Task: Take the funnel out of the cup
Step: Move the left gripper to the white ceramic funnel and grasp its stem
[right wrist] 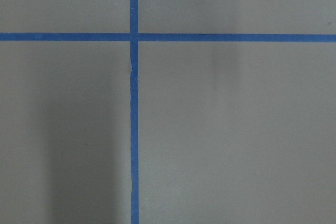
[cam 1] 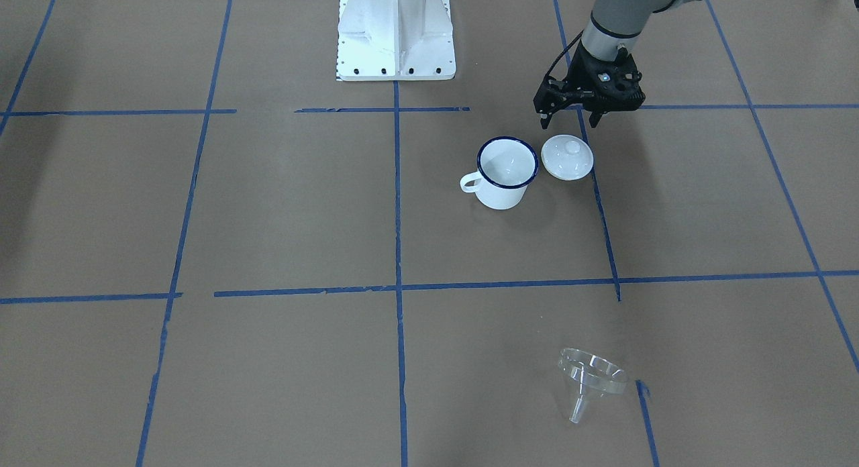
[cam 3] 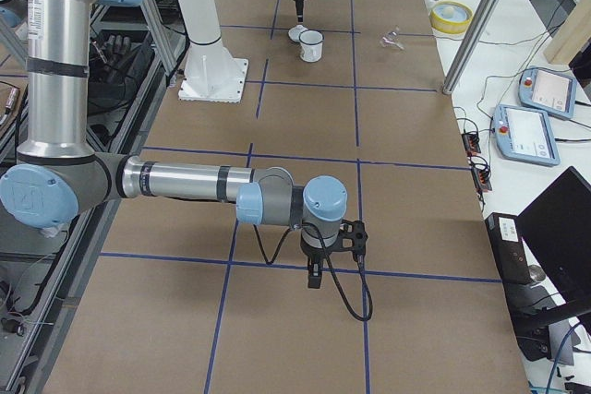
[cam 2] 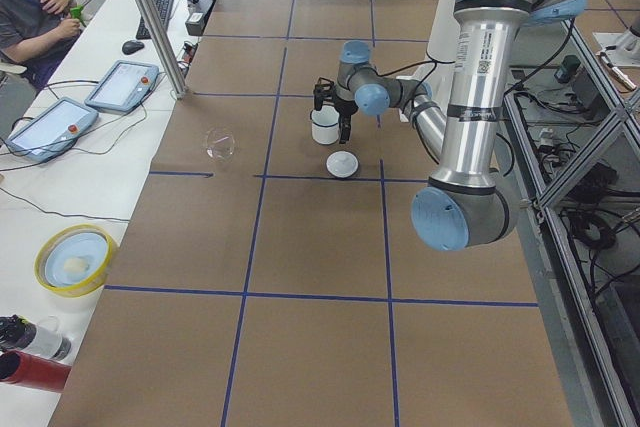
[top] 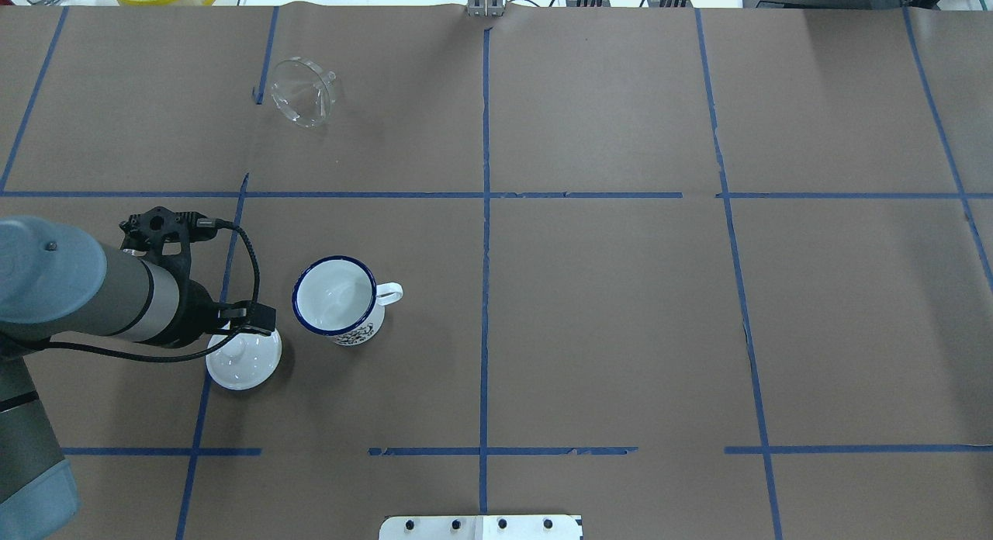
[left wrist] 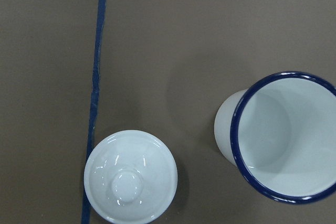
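Jaws of the left gripper (cam 1: 568, 121) stand apart with nothing between them, pointing down above the tabletop (cam 1: 268, 205) close to the cup and lid. The jaws of the right gripper (cam 3: 314, 276) are apart as well. The funnel (cam 1: 592, 376), clear and cone-shaped, lies tipped on its side on the bare brown tabletop, its wide rim raised and its short spout pointing toward the operators' edge. It sits well apart from the cup, across a line of blue tape (cam 1: 397, 219), on the side far from the robot's base. The cup (cam 1: 507, 168), a white mug with a dark blue rim, stands upright, and the left wrist view looks straight into an empty white interior. Its small loop handle points toward the robot's right. A round white lid (cam 1: 567, 157) with a centre knob lies just beside the cup on the robot's left, not quite touching it as far as can be seen. The right arm hangs over a tape crossing far from all of these things. Judging by this layout, the task does not look done yet, though the funnel is out of the cup and released. The left arm seems about to pick up the lid.
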Robot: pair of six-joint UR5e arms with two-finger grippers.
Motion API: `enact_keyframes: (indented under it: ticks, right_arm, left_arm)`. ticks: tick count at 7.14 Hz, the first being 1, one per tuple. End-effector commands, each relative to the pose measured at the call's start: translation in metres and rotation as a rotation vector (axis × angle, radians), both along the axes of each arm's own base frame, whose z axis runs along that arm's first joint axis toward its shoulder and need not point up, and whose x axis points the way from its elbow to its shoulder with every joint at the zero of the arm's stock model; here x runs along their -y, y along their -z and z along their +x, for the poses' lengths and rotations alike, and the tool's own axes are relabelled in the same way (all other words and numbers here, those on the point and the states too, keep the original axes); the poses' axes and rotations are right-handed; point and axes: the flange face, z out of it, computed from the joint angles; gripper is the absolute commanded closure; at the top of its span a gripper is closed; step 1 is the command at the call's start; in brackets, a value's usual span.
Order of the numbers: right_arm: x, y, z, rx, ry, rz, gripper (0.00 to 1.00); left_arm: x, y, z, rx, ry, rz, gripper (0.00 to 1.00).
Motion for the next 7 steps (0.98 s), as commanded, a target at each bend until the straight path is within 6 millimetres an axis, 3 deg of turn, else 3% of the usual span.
enact_keyframes:
  ticks: [1,3,7]
  right_arm:
    - [0.000,0.001,0.000,0.000,0.000,0.001,0.00]
    - [0.000,0.001,0.000,0.000,0.000,0.001,0.00]
    - [0.000,0.000,0.000,0.000,0.000,0.000,0.00]
  left_arm:
    - [-0.005,-0.060,0.014,0.018,-0.024,-0.006,0.00]
    - [-0.010,-0.064,0.021,0.017,-0.043,0.000,0.00]
    - [-0.006,-0.051,0.027,-0.002,-0.042,0.008,0.00]
